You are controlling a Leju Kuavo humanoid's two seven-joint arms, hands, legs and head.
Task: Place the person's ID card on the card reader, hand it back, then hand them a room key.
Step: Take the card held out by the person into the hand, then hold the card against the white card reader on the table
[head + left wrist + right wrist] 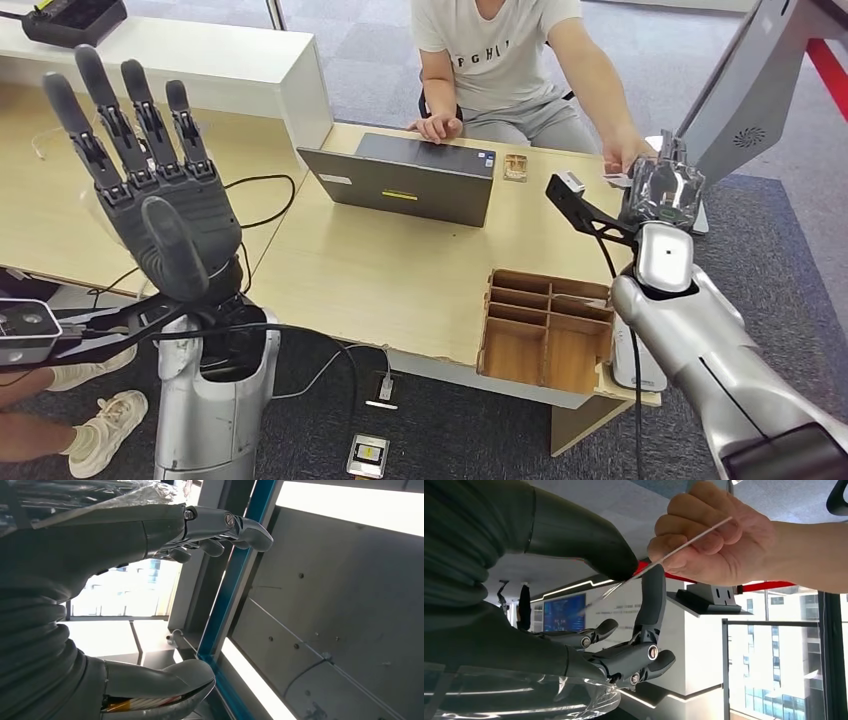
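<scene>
A person sits behind the desk and holds a thin white card out at its far right. My right hand reaches up to that card. In the right wrist view the card appears edge-on, gripped at one end by the person's hand. Its other end is pinched between the thumb and a finger of my right hand. My left hand is raised at the left with its fingers spread and holds nothing; the left wrist view shows this hand empty too.
An open grey laptop stands mid-desk. A wooden divider box sits at the front right edge. A monitor back rises at the far right. A black device lies on the white counter. Cables trail to the floor.
</scene>
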